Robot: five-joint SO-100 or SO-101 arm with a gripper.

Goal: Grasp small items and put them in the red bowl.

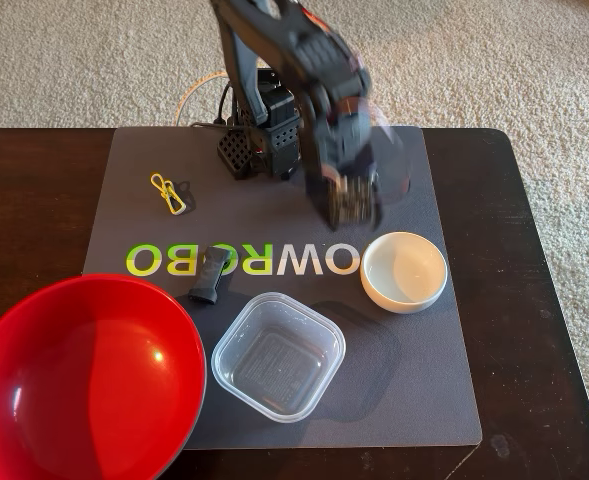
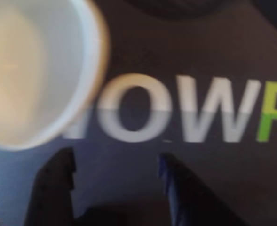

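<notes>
Gripper: seen in the fixed view [image 1: 352, 205], blurred, above the mat just left of and beyond the white bowl; in the wrist view [image 2: 117, 165] the two fingers are spread apart with bare mat between them, nothing pinched.
White bowl: set on the mat at the right [image 1: 404, 271], upright; in the wrist view [image 2: 30, 70] it fills the upper left, just beyond the left finger.
Tub: clear, placed near the front edge of the mat [image 1: 278, 355], between the two bowls.
Red bowl: found at the near left [image 1: 34, 340], overlapping the mat's corner.
Bar: laid on the mat's lettering [image 1: 209, 277], just left of and beyond the tub.
Clip: laid at the far left of the mat [image 1: 168, 192], well apart from the gripper.
Mat: dark, lettered [image 1: 414, 400].
</notes>
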